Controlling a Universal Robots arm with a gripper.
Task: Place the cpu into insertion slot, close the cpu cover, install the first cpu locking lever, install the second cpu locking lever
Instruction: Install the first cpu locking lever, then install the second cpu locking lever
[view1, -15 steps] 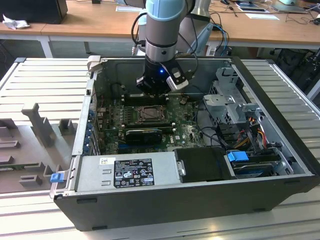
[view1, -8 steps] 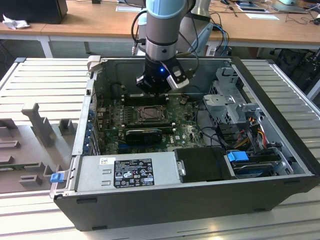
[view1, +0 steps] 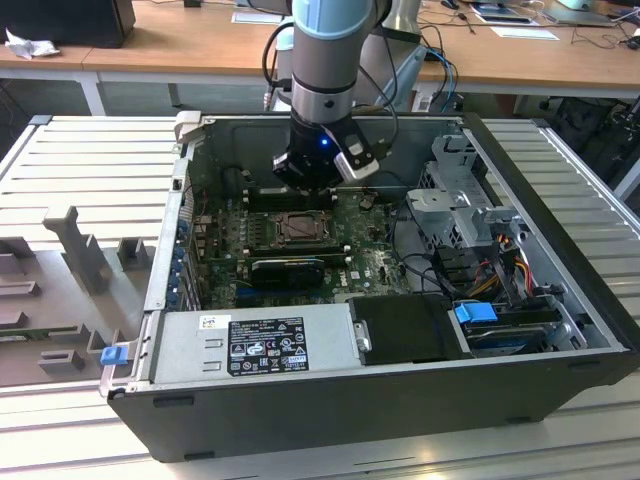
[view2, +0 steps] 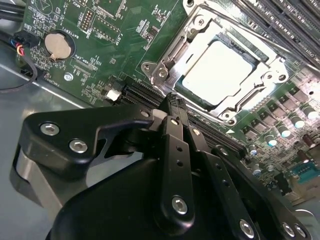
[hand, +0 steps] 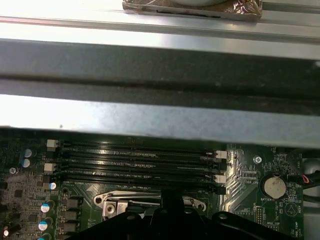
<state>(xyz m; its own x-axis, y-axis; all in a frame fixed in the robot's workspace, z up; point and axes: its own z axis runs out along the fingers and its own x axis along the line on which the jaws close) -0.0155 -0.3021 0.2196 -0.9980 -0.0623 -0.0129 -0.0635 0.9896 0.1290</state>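
In the second wrist view the cpu (view2: 220, 72) already sits in the insertion slot (view2: 260, 57) with the cpu cover (view2: 172, 50) lying down around it, while the end effector (view2: 172, 100), fingers pressed together and empty, hovers just beside the slot, so locking-lever work appears unfinished.

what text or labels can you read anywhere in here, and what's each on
Black-and-white label on the grey power supply box: too small to read.
White print on the green motherboard: blurred, not readable.
Round silver coin battery: markings not readable.
No text can be quoted.
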